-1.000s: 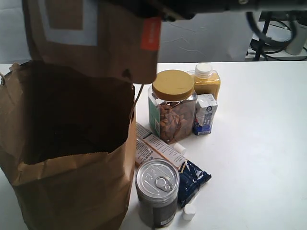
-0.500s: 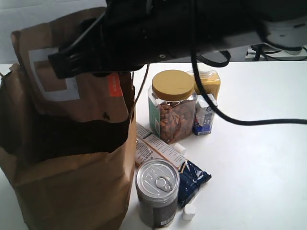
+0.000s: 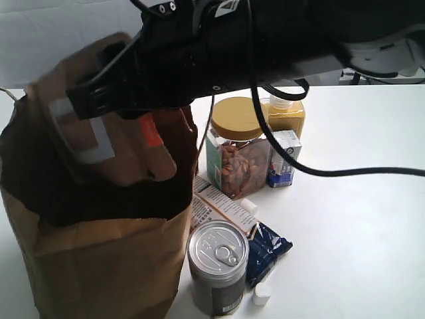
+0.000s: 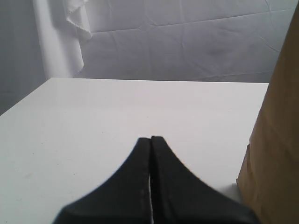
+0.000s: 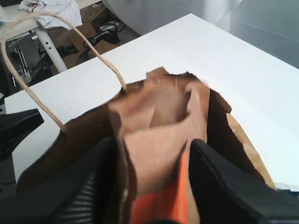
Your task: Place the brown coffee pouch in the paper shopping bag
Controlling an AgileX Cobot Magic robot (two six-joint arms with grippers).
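Our left claw (image 4: 150, 186) is squeezed shut on nothing, with the paper shopping bag (image 4: 275, 154) just beside it. Our right claw (image 5: 156, 186) grips the brown coffee pouch (image 3: 126, 159) by its top. A moment ago the pouch hung above the bag; now it dips into the bag's mouth, under the claw. We think letting go comes soon. We can see the pouch's bottom, and the arm (image 3: 265, 46) covers its top.

You have a yellow-lidded nut jar (image 3: 237, 149) mid-table, an orange bottle (image 3: 285, 114) behind it, a small carton (image 3: 284, 158) to its right; nearer, a tin can (image 3: 217, 267), a dark blue packet (image 3: 267, 250) and a long tube (image 3: 222, 206) on the white table (image 3: 358, 199)
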